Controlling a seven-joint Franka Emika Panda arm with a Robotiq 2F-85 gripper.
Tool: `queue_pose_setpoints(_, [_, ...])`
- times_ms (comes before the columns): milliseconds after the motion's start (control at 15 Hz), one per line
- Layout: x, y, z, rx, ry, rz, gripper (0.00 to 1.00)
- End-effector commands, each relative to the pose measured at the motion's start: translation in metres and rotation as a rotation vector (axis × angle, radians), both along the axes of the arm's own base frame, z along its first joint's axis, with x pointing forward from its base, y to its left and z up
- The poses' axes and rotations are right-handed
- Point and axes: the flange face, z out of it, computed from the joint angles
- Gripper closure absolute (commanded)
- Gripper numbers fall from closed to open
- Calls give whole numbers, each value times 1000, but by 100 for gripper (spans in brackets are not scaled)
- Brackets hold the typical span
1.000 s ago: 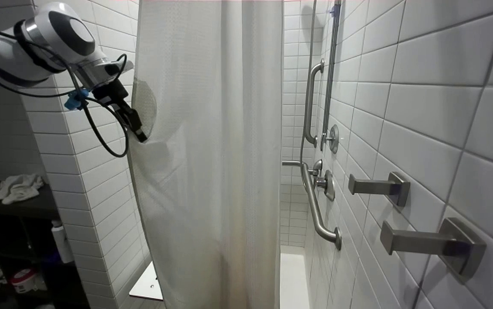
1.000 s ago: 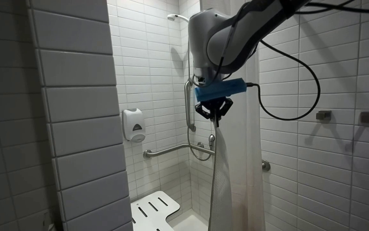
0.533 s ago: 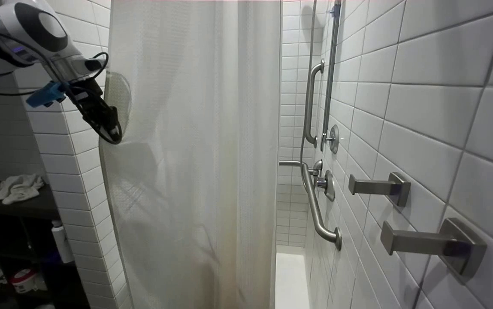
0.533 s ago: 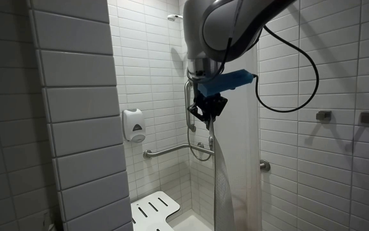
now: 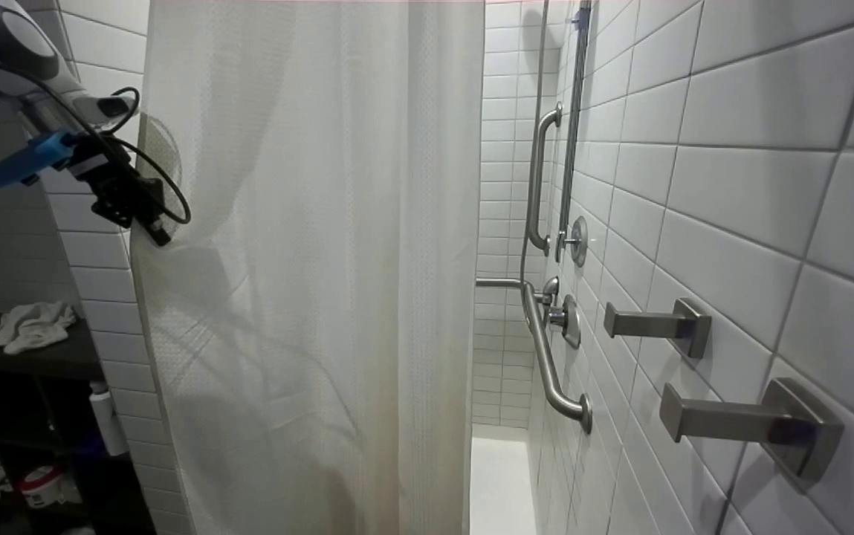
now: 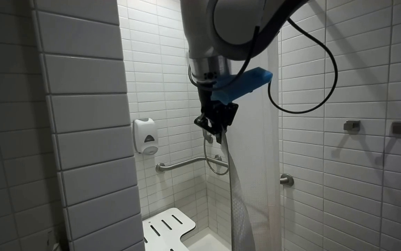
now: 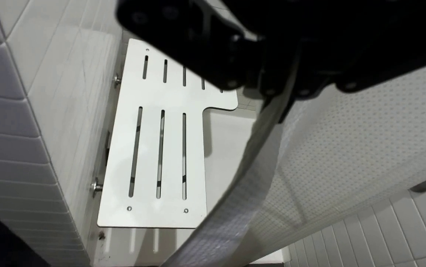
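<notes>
Gripper [image 6: 220,137] is clamping shower curtain [image 5: 308,260] by its side edge, jaws together on the fabric. Curtain is hanging between white tiled walls [image 5: 754,193], steel grab bar [image 5: 545,364] showing past it. Slotted white seat [image 7: 172,148] is sitting below the gripper; dispenser [image 6: 146,136] is hanging higher, on tile.

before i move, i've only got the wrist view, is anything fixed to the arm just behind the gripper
Observer: Yes, both exterior views show a blue block on the wrist, behind the gripper that pinches the shower curtain.
Operator: ok, and what shows past the shower curtain's other edge, the one i'm not holding
Observer: In an exterior view, an upright metal grab bar on the tiled wall.
</notes>
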Motion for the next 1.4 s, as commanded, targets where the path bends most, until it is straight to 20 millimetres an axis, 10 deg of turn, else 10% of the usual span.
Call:
queue_pose_setpoints(0, [-13,11,2,-35,23,102,100])
queue_pose_setpoints(1333, [-73,95,7,-318,84,803,100])
